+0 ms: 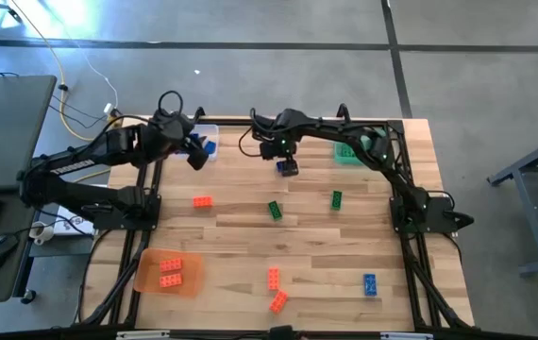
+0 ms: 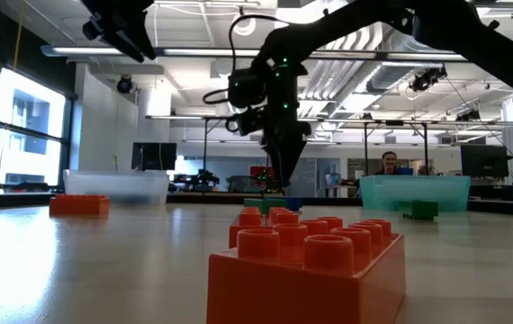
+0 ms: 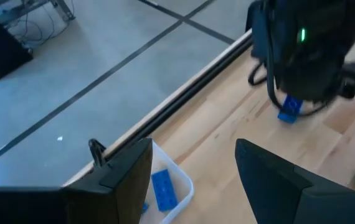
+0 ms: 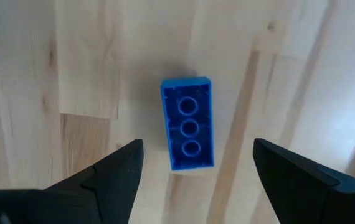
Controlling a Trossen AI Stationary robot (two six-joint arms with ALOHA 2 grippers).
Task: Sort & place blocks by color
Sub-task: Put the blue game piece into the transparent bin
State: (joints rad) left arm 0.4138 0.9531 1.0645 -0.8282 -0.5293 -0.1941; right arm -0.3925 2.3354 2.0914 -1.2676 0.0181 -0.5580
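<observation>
- The right gripper (image 4: 193, 171) hung just above a blue block (image 4: 188, 123) lying flat on the wooden surface (image 1: 250, 236), studs down.
- Its two dark fingers (image 4: 112, 177) stood wide apart, one on each long side of that block, neither touching it; the block lay midway between them.
- From overhead, that same blue block (image 1: 289, 169) sat near the far edge of the surface, between the clear tray (image 1: 210, 151) and the green tray (image 1: 349, 154).
- The left gripper (image 1: 193, 156) hovered just beside the clear tray, fingers (image 3: 124, 180) parted and gripping nothing.
- A blue block (image 3: 164, 189) already lay inside the clear tray.
- Nearer than the clear tray, an orange-red block (image 1: 202, 201) and two green blocks (image 1: 275, 210) lay loose on the surface.
- The orange tray (image 1: 146, 274), at the near-left corner, carried orange-red blocks (image 1: 171, 272).
- Two more orange-red blocks (image 1: 275, 288) lay to the right of the orange tray, and another blue block (image 1: 370, 283) farther right again.
</observation>
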